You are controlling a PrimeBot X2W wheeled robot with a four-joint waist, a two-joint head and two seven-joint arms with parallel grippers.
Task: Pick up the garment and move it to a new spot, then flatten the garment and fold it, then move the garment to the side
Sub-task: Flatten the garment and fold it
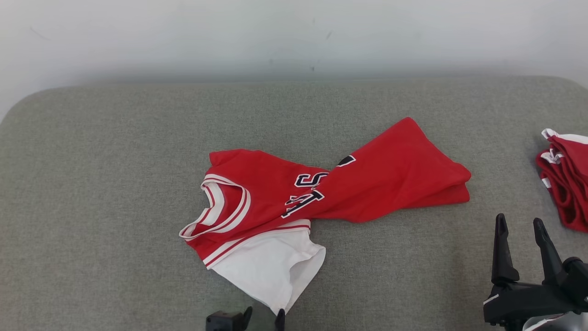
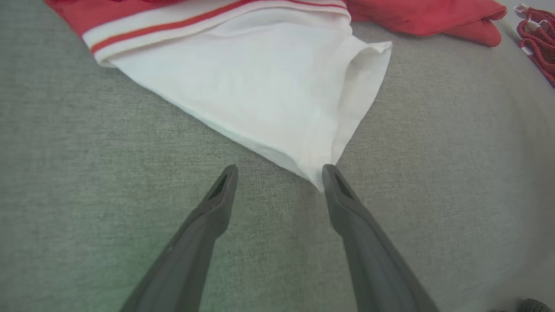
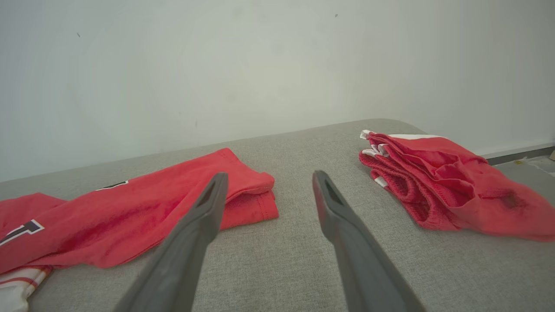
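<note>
From the head view, the garment point(image 1: 321, 193) lies in the middle of a grey-green cushion point(image 1: 115, 184) of coarse woven cloth with rounded corners. It is a red jersey, twisted at the waist. Its folded hem end reaches toward 2 o'clock, and its striped red-and-white neckline sits toward 8 o'clock. A soft white sleeve point(image 1: 271, 266) fans out toward 6 o'clock. Black letters edged in white are creased into the twist and cannot be read. The left gripper point(image 1: 264, 312) shows at 6 o'clock, cut off by the frame edge, with one tip at the sleeve's corner. The right gripper point(image 1: 519, 219) stands at 4 o'clock, its dark tapered fingers spread apart. A heap of red clothes point(image 1: 567, 184) at 3 o'clock runs off the edge.

In the left wrist view, the left gripper point(image 2: 281, 170) has its jaws wide open with nothing between them. The pointed corner of the white sleeve point(image 2: 269, 86) meets one matte fingertip point(image 2: 331, 173). Whether they touch I cannot tell.

In the right wrist view, the right gripper point(image 3: 269, 174) is open and empty above the cushion. The garment point(image 3: 130, 216) lies at 9 o'clock, its doubled hem partly behind one finger. The ribbed, rumpled heap point(image 3: 433, 186) sits at 3 o'clock before a plain pale wall point(image 3: 217, 65).
</note>
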